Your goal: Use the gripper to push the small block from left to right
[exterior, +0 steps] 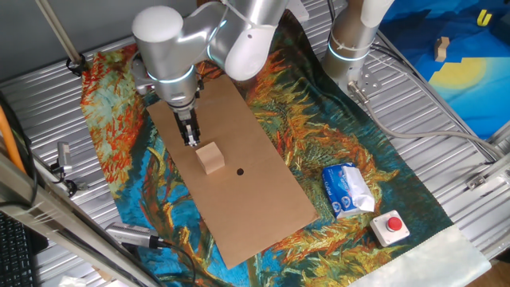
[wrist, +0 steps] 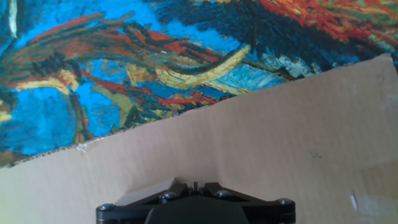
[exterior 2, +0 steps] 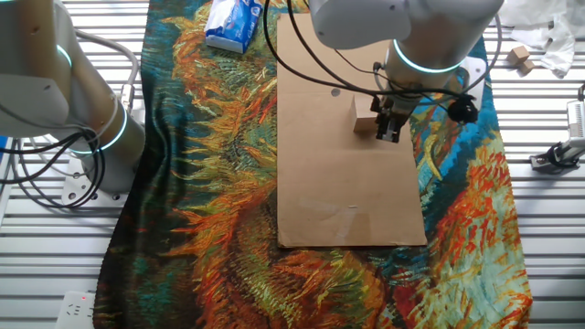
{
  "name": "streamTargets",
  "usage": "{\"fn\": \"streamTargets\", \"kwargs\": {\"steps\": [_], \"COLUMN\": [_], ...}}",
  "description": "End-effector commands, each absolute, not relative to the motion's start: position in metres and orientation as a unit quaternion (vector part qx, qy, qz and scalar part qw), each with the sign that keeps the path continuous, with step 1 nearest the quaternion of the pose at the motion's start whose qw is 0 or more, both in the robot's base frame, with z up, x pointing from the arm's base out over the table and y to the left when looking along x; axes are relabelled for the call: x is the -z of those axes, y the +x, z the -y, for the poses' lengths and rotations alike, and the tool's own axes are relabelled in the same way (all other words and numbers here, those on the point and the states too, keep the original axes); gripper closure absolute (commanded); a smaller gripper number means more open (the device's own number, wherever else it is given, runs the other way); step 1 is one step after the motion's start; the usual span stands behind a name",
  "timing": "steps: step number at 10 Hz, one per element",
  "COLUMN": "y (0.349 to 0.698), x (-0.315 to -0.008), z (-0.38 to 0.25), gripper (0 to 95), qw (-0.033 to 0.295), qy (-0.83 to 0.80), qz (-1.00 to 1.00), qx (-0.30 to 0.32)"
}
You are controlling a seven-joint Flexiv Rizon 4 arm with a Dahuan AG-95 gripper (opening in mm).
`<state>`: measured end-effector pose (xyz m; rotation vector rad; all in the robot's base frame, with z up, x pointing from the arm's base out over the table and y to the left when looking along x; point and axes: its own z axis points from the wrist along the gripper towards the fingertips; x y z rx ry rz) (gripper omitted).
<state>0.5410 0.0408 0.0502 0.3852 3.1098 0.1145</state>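
Observation:
The small block (exterior: 210,157), a light-tan wooden cube, sits on the brown board (exterior: 239,179) near its middle. It also shows in the other fixed view (exterior 2: 365,117). My gripper (exterior: 191,140) points down at the board just to the left of the block, its narrow black tip close to or touching the block's side. In the other fixed view the gripper (exterior 2: 388,135) stands right beside the block. The fingers look pressed together and hold nothing. In the hand view the gripper (wrist: 195,185) shows only as a dark base over the board, and the block is partly in view just left of the fingertips.
The board lies on a colourful painted cloth (exterior: 319,119). A blue-white packet (exterior: 347,190) and a red-button box (exterior: 390,226) lie to the right. A second upright arm (exterior: 355,40) stands at the back. A dark dot (exterior: 240,171) marks the board right of the block.

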Motion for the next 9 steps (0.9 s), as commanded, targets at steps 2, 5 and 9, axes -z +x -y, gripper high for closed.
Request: {"fn": "streamTargets", "kwargs": {"steps": [2,5,9], "y": [0.541,0.542,0.547], "x": [-0.050,-0.050,-0.052], "z": [-0.041,-0.046,-0.065], "gripper": [95.0,95.0,95.0], "qw": [0.002,0.003,0.002], "qy": [0.125,0.129,0.128], "qz": [-0.991,-0.991,-0.991], "qx": [-0.041,-0.042,-0.041]}}
